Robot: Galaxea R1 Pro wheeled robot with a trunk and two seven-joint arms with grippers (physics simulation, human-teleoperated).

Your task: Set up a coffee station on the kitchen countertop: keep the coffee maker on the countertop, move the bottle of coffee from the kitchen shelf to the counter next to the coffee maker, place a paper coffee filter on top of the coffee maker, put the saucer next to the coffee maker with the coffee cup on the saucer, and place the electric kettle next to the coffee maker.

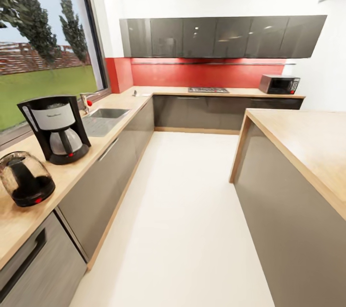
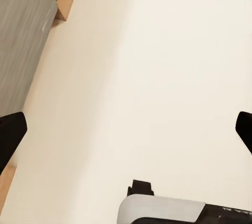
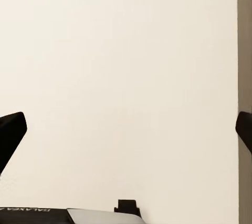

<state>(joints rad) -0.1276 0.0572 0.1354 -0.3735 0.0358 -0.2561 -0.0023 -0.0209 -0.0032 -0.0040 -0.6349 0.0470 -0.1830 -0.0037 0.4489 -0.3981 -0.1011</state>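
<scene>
Head view: coffee maker [image 1: 57, 127] beside electric kettle [image 1: 25, 178]; both claws gape wide, empty.

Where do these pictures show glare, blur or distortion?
Head view: lines bend near the edges, the upper cabinets carry glossy highlights, the kettle looks stretched. Both wrist views: soft, even light on a plain pale floor, no glare.

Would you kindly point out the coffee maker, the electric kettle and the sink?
coffee maker [image 1: 56, 127], head view, on its housing.
electric kettle [image 1: 24, 178], head view, on its glass body.
sink [image 1: 108, 113], head view, on its basin.
</scene>
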